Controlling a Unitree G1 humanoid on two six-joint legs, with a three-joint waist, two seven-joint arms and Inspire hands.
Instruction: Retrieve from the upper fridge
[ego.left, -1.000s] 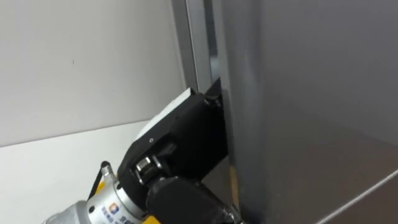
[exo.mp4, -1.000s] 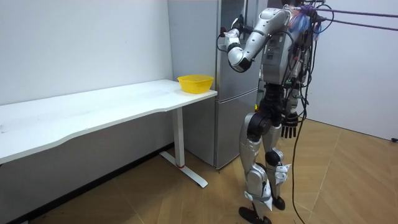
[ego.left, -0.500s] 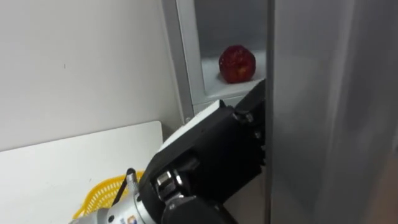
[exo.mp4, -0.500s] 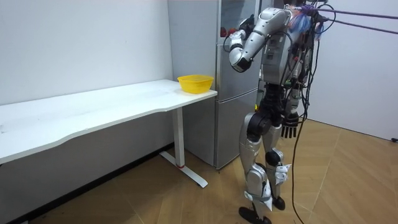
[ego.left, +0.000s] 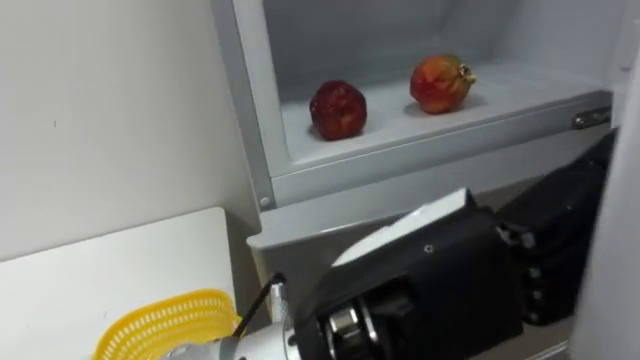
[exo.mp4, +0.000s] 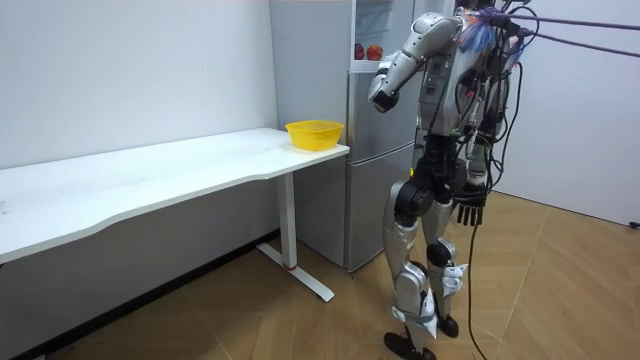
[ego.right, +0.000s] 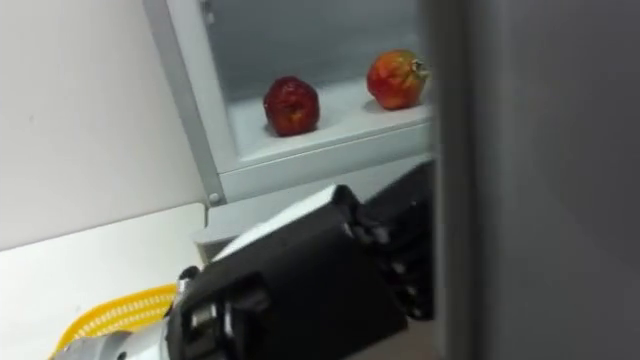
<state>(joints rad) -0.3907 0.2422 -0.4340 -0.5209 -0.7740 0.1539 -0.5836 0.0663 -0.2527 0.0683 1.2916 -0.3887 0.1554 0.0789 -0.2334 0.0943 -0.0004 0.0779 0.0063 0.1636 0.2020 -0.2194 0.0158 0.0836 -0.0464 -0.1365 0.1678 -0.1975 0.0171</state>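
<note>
The upper fridge compartment stands open. On its white shelf (ego.left: 430, 142) lie a dark red apple (ego.left: 337, 108) to the left and a red-orange pomegranate (ego.left: 438, 82) to the right. My left hand (ego.left: 450, 280) is below the shelf, its dark fingers (ego.right: 408, 250) open behind the grey fridge door (ego.right: 540, 180), well apart from both fruits. In the room view I stand upright in front of the fridge (exo.mp4: 372, 200), left arm raised. My right hand (exo.mp4: 465, 210) hangs open by my hip, holding nothing.
A yellow basket (ego.left: 165, 325) sits on the end of the white table (ego.left: 100, 270) just left of the fridge. A white wall runs behind the table. Wood floor lies around me in the room view.
The fridge door has swung from nearly closed to wide open with my left hand behind it. First the apple, now also the pomegranate, have come into sight.
</note>
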